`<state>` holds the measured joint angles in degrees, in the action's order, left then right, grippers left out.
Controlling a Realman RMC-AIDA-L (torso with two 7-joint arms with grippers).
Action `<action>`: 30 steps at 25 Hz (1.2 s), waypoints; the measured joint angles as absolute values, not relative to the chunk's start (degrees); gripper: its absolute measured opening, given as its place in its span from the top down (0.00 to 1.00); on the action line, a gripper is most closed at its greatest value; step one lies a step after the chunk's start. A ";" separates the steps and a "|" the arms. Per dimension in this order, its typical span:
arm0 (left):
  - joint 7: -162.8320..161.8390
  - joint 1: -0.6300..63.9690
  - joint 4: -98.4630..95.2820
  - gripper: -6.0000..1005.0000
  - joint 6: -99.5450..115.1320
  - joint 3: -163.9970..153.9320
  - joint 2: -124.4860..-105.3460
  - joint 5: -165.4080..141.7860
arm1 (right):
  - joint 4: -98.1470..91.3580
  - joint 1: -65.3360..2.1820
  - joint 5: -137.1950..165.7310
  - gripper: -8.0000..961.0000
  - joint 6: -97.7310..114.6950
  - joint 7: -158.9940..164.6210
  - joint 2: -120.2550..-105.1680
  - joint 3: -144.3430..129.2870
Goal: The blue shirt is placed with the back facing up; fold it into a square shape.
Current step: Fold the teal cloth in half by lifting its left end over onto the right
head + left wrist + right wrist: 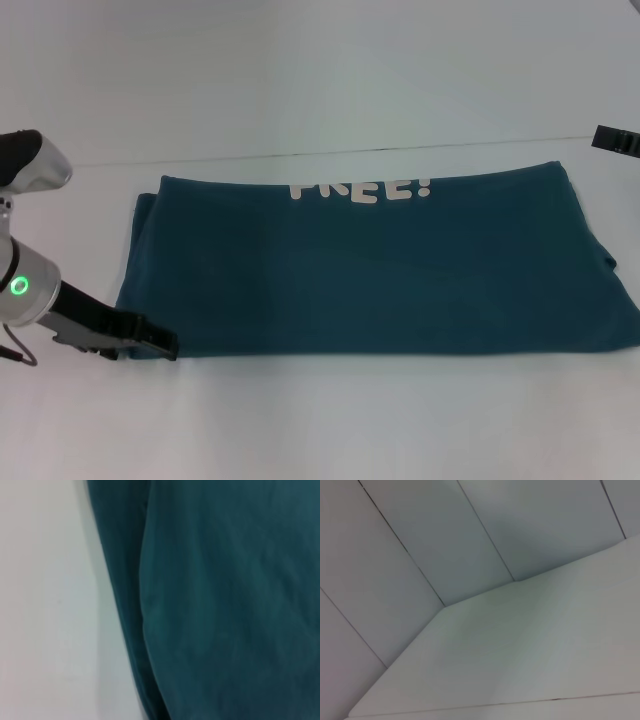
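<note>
The blue shirt [370,270] lies folded into a wide band on the desk [320,430]. The left pincer [160,347] rests at its near-left corner, grip impossible to tell; a crosswise fold likely follows.

A plain white tabletop [330,430] is seen across the head view, its far edge marked by a thin dark line running from side to side. Beyond that line a pale, unmarked wall [300,60] is shown. In the right wrist view a white flat surface [530,650] is met at an angle by pale panels [420,545] divided by thin dark seams, and in the left wrist view a bare strip of the tabletop [45,605] is seen.
</note>
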<state>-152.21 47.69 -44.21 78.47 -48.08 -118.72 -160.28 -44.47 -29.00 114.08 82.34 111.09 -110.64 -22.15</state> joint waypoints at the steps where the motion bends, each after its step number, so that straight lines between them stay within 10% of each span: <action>1: -152.21 47.79 -44.20 0.13 78.39 -48.08 -118.73 -160.23 | -44.47 -29.01 114.08 0.06 82.34 111.09 -110.64 -22.15; 30: -151.83 48.51 -44.94 0.19 76.57 -48.04 -119.00 -160.13 | -44.43 -29.27 114.08 0.06 82.17 110.93 -110.64 -22.15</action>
